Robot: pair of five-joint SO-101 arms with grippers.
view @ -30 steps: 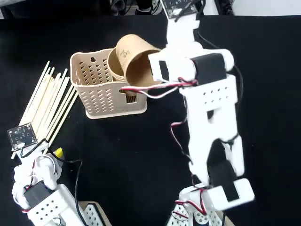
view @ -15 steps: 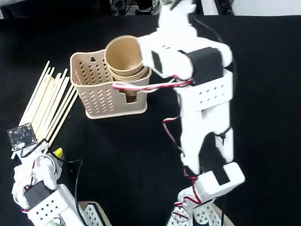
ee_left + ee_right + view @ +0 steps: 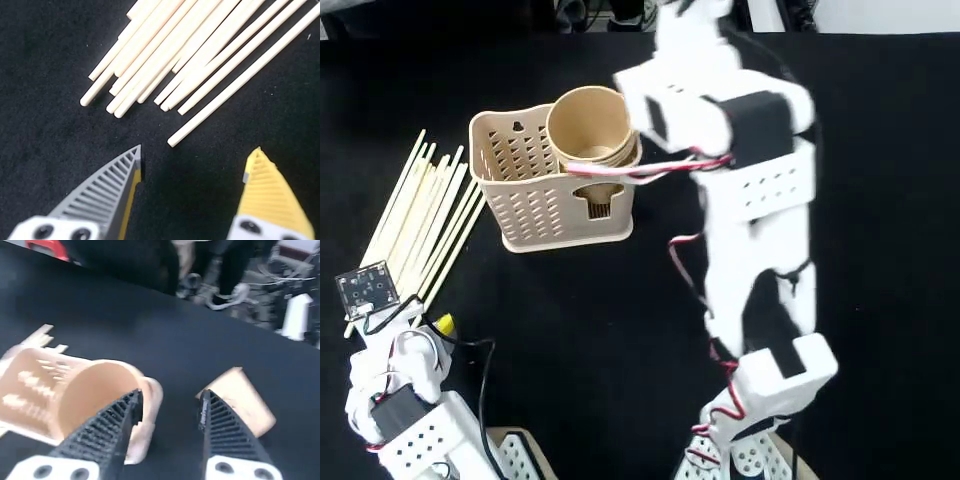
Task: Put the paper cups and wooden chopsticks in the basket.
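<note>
Nearby, loose chopsticks (image 3: 420,215) beside basket (image 3: 552,212)

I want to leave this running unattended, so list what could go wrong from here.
1. The top paper cup stands above the basket rim, with the open right gripper close beside it; pulling away could snag and tip it.
2. The chopsticks lie loosely fanned ahead of the open left gripper; a grab may catch few and scatter the rest.

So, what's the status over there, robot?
Left gripper open beside the chopsticks, which lie on the table. Right gripper open beside the paper cups stacked in the basket. Right arm above the basket.
</note>
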